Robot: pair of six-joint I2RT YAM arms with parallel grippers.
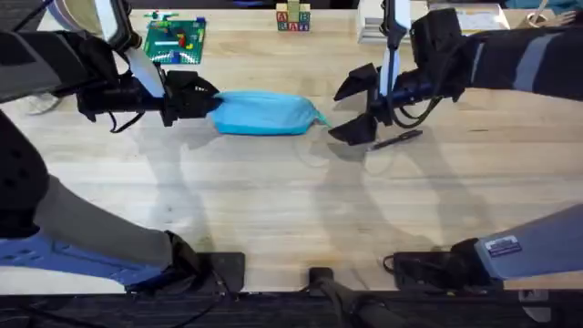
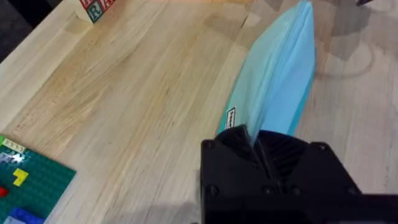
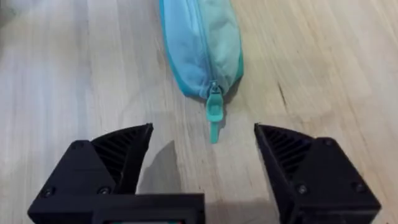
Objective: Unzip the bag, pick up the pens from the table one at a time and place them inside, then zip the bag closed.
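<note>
The light blue bag (image 1: 264, 114) lies on the table (image 1: 273, 200), its long axis running left to right. My left gripper (image 1: 211, 98) is shut on the bag's left end; in the left wrist view its gripper (image 2: 256, 146) pinches the bag (image 2: 280, 68) fabric. My right gripper (image 1: 351, 109) stands open just off the bag's right end. In the right wrist view the zipper pull tab (image 3: 213, 115) sticks out of the bag (image 3: 202, 43) toward the gap of that gripper (image 3: 202, 149), untouched. The zipper looks closed. One dark pen (image 1: 396, 139) lies right of the right gripper.
A green brick baseplate (image 1: 175, 41) sits at the back left, also seen as the baseplate (image 2: 28, 186) near my left wrist. Letter blocks (image 1: 292, 18) stand at the back centre. White items (image 1: 369, 27) lie at the back right. Bare wood stretches in front of the bag.
</note>
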